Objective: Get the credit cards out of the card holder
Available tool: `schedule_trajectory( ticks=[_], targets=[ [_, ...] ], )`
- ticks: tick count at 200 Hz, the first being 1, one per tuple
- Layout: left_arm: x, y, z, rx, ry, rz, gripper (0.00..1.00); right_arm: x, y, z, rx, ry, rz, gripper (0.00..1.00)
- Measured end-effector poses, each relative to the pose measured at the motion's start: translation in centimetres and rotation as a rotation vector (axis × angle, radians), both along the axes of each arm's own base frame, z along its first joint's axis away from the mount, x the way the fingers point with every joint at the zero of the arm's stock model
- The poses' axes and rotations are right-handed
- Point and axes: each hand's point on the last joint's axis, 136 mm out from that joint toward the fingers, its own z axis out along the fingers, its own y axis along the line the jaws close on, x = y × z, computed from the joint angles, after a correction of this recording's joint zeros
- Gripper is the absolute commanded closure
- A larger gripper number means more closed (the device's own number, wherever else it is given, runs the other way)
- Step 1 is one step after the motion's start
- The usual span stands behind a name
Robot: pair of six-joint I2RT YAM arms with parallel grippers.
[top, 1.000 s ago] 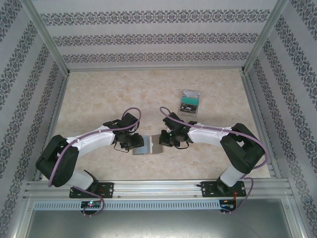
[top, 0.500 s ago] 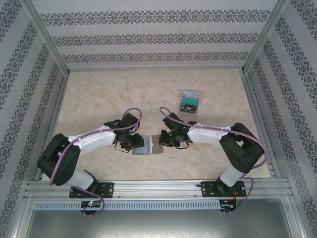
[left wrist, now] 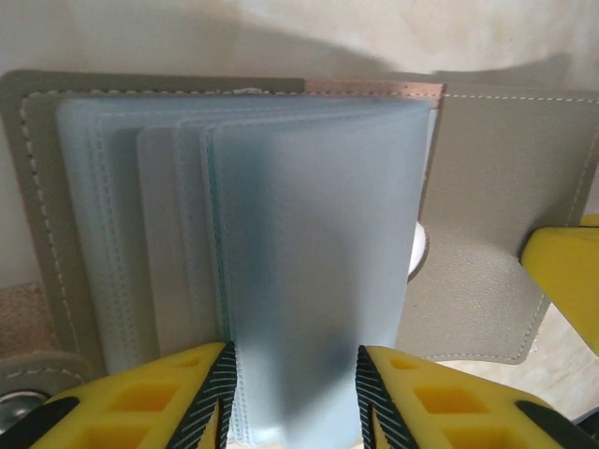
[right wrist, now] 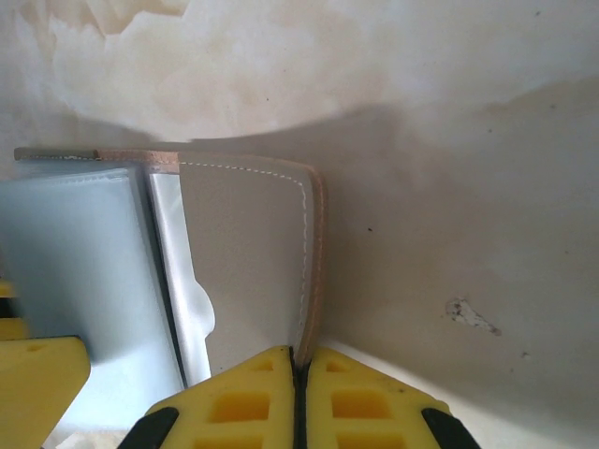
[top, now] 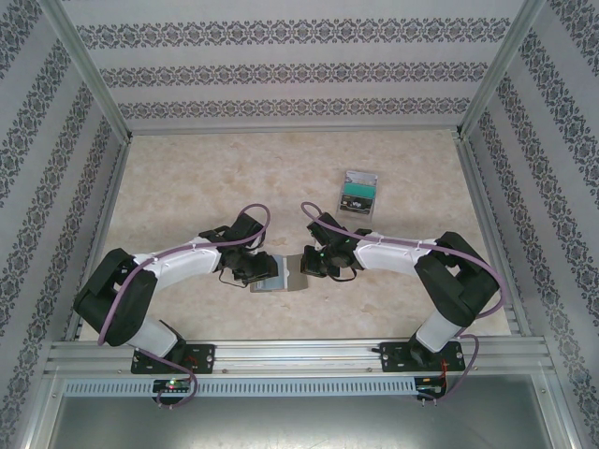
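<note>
While the card holder (top: 281, 274) lies open on the table (top: 187, 178) between the two arms, near the front edge, only the right gripper has a hold on it. The left gripper (top: 260, 269) reaches in from the left, and in its wrist view (left wrist: 295, 407) its yellow fingers (left wrist: 187, 398) are open on either side of one pale blue sleeve (left wrist: 309, 262), which stands raised above the fanned stack of other sleeves. The right gripper (top: 307, 265) comes in from the right; its wrist view shows it (right wrist: 299, 393) fully closed, pinching the stitched edge of the holder's grey right cover (right wrist: 248, 253) so that the cover stands tilted up off the table. From the left wrist, the same cover (left wrist: 496, 196) spreads to the right, one yellow finger of the right gripper showing at its edge. A tab (left wrist: 33, 369) with a metal snap sits at the holder's lower left corner. Whether cards sit in the sleeves cannot be told. A clear case (top: 358, 194) lies well apart, farther back and to the right.
</note>
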Motion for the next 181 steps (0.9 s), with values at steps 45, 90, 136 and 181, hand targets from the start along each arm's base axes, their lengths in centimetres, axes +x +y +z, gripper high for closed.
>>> schedule_trajectory(
  ticks=[45,90,136,181],
  targets=[
    [0.1,-0.8,0.6,-0.039,0.001,-0.014,0.53,-0.1,0.0,-0.2,-0.005,0.006,0.001,1.00],
    [1.1,-2.0,2.3,-0.089,-0.031,-0.036,0.52,-0.1,0.0,-0.3,-0.006,0.007,0.000,1.00],
    [2.2,-4.2,3.9,-0.156,-0.063,-0.078,0.55,0.0,-0.1,-0.3,-0.006,0.007,0.000,1.00],
    [2.0,-4.5,4.1,-0.166,-0.068,-0.101,0.57,0.2,-0.2,-0.3,-0.005,0.007,-0.007,1.00]
  ],
)
